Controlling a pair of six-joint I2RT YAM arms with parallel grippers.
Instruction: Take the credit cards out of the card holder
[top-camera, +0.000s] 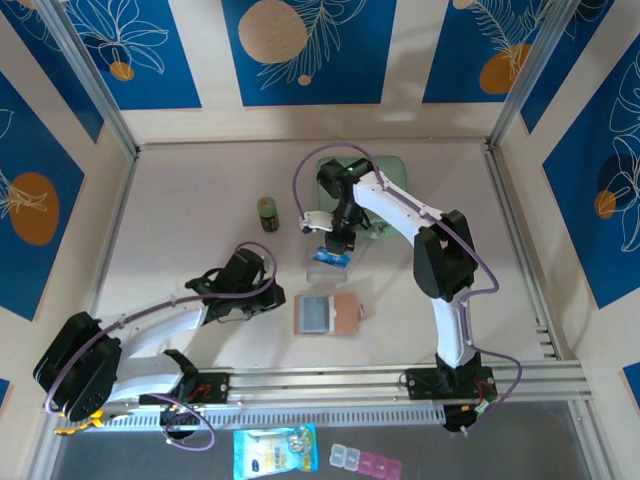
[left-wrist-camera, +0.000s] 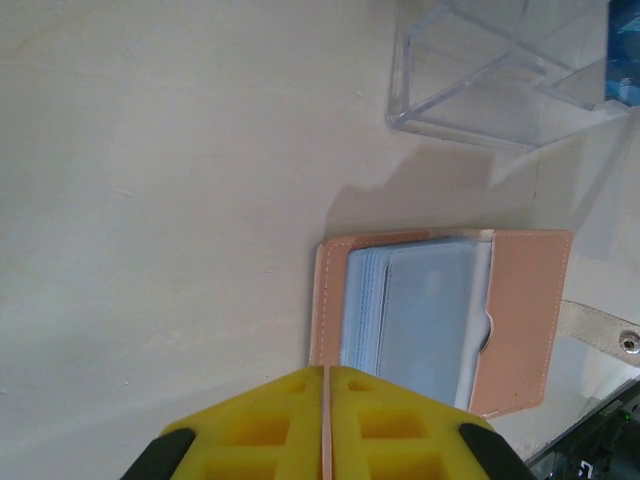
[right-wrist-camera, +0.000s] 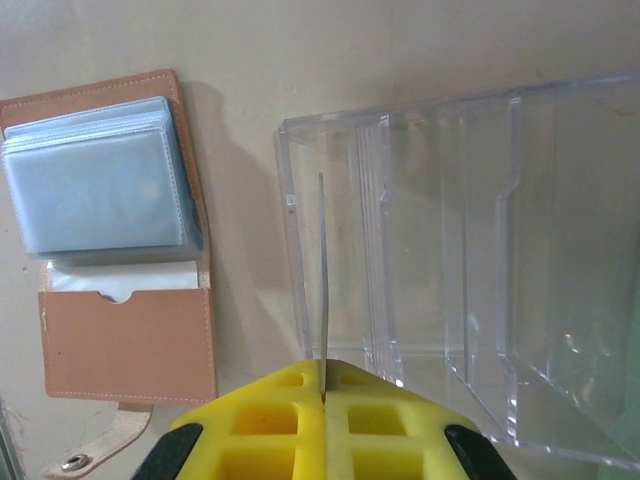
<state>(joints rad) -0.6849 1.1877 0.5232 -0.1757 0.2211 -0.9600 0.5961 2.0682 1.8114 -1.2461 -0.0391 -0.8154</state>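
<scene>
The tan card holder (top-camera: 327, 314) lies open and flat on the table, its grey-clear pockets (left-wrist-camera: 420, 320) facing up. My left gripper (left-wrist-camera: 327, 370) is shut, its yellow tips over the holder's near left corner; I cannot tell if they touch it. My right gripper (right-wrist-camera: 323, 362) is shut on a credit card (right-wrist-camera: 322, 270), seen edge-on and held upright over the slots of a clear acrylic stand (right-wrist-camera: 450, 250). From above, this gripper (top-camera: 338, 243) hangs just behind the holder, with blue card (top-camera: 330, 258) showing below it. The holder (right-wrist-camera: 120, 300) lies in front of the stand.
A small dark green jar (top-camera: 268, 212) stands left of the right gripper. A mint-green case (top-camera: 388, 168) lies at the back under the right arm. A light blue packet (top-camera: 275, 452) and small pill boxes (top-camera: 365, 460) lie in front of the rail.
</scene>
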